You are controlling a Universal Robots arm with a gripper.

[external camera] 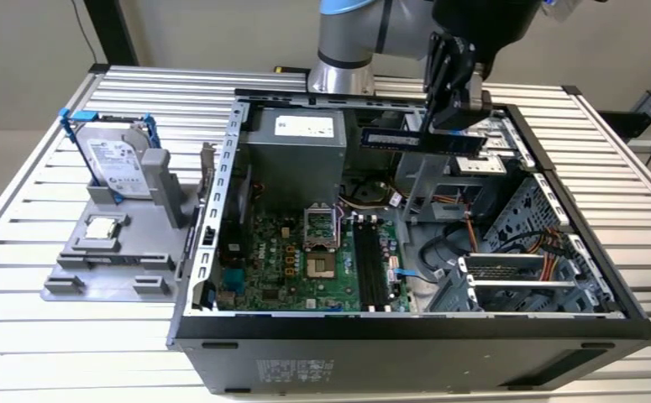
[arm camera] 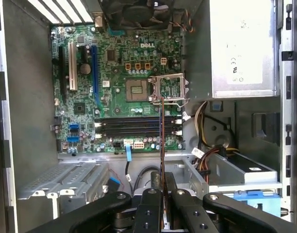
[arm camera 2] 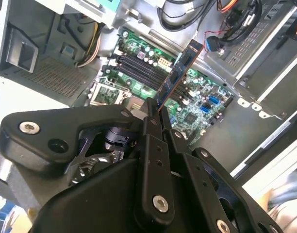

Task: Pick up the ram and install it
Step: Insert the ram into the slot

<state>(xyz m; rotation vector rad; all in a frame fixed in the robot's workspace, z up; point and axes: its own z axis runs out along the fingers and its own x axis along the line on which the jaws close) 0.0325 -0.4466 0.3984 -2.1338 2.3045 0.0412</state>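
The ram is a long dark blue stick held level above the open computer case, over its far side. My gripper is shut on the middle of it. In the second wrist view the ram sticks out from my gripper toward the green motherboard. In the first wrist view the ram shows edge-on as a thin line rising from my gripper, and it crosses the dark memory slots. Those slots lie below the ram, well apart from it.
A silver power supply fills the case's back corner, with the open processor socket beside the slots. Cables and a drive cage crowd the exterior view's right. A grey stand outside the case holds a hard drive and a processor chip.
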